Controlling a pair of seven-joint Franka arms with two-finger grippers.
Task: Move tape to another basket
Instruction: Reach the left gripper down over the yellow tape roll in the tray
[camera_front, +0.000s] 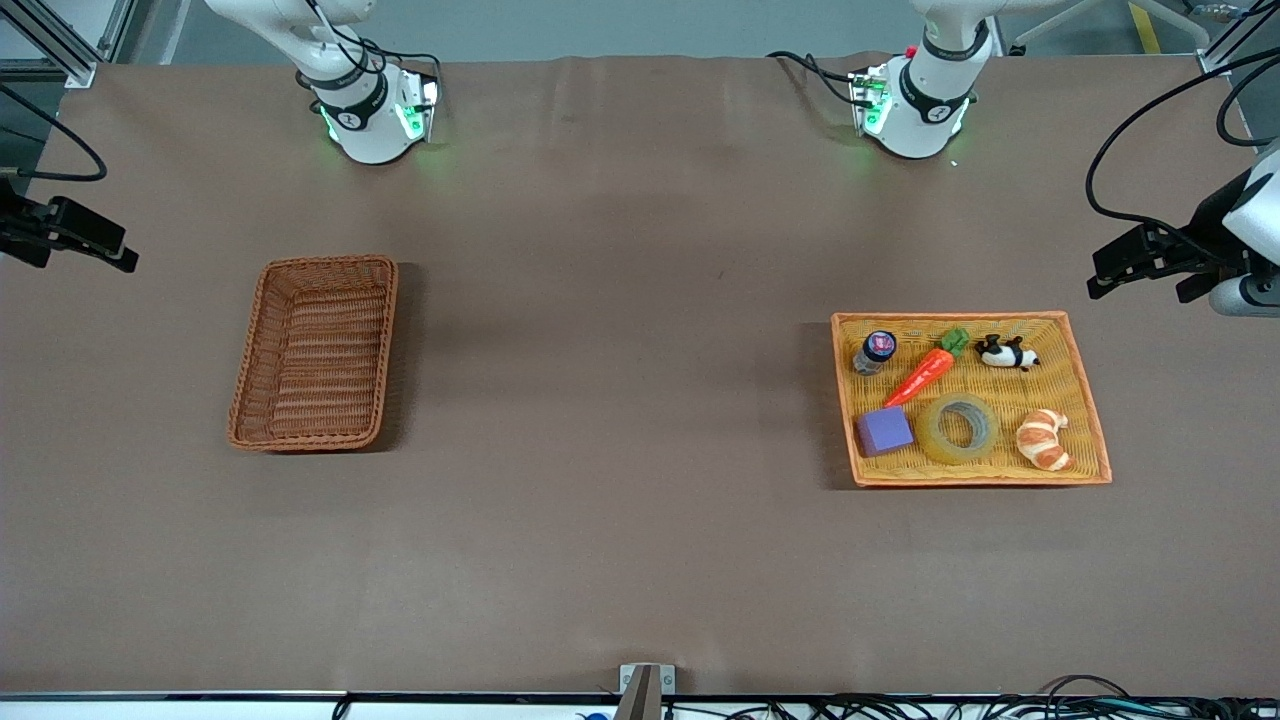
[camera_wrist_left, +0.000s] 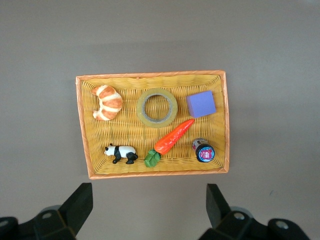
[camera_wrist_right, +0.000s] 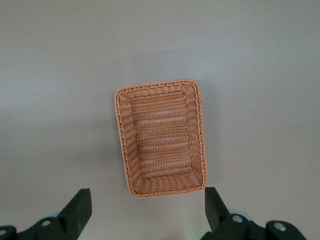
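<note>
The tape (camera_front: 960, 427) is a yellowish translucent ring lying flat in the shallow yellow-orange tray (camera_front: 1090, 400) toward the left arm's end of the table. It also shows in the left wrist view (camera_wrist_left: 157, 107). The reddish-brown wicker basket (camera_front: 315, 352) stands empty toward the right arm's end and shows in the right wrist view (camera_wrist_right: 161, 137). My left gripper (camera_front: 1150, 275) (camera_wrist_left: 150, 200) is open and empty, high up beside the tray. My right gripper (camera_front: 75, 245) (camera_wrist_right: 147, 200) is open and empty, high up beside the basket.
In the tray with the tape lie a croissant (camera_front: 1043, 438), a purple block (camera_front: 884, 431), a toy carrot (camera_front: 925, 372), a toy panda (camera_front: 1006, 353) and a small bottle (camera_front: 874, 352). Brown table (camera_front: 620, 400) lies between tray and basket.
</note>
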